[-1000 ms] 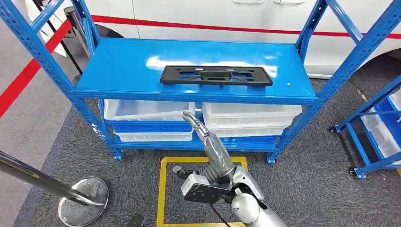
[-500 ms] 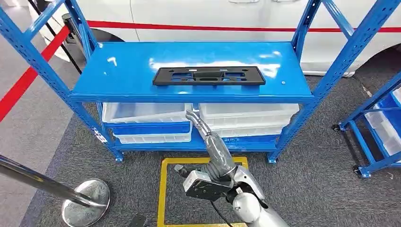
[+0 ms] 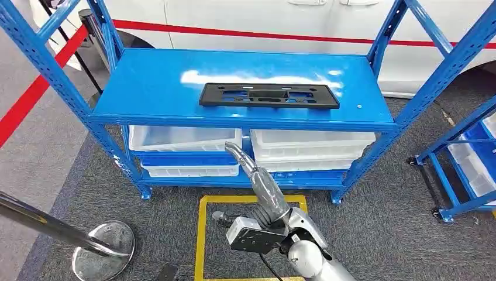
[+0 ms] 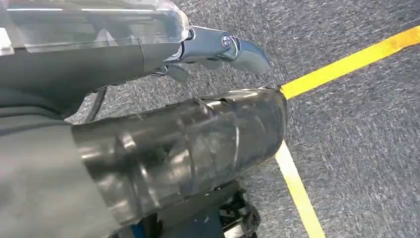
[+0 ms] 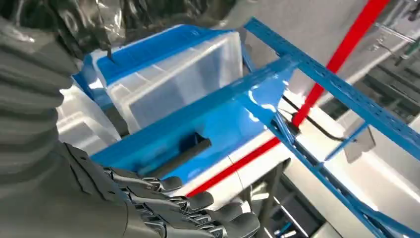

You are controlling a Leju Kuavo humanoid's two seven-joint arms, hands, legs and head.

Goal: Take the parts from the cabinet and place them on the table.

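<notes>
Rack [image 3: 240, 114] uprights cut off at top edge. Bins [image 3: 184, 139] partly hidden under shelf. Left hand [image 4: 148, 163]: fingers partly hidden behind cover.

Glossy blue painted metal shelf [image 3: 146, 88], matt black plastic part [image 3: 269, 95], translucent plastic bins [image 3: 181, 137], rough grey carpet [image 3: 386, 228]

No readable text, label, brand, number or sign shows anywhere in these views

Blue shelf rack [image 3: 146, 88], black part [image 3: 269, 95] flat on top shelf
</notes>
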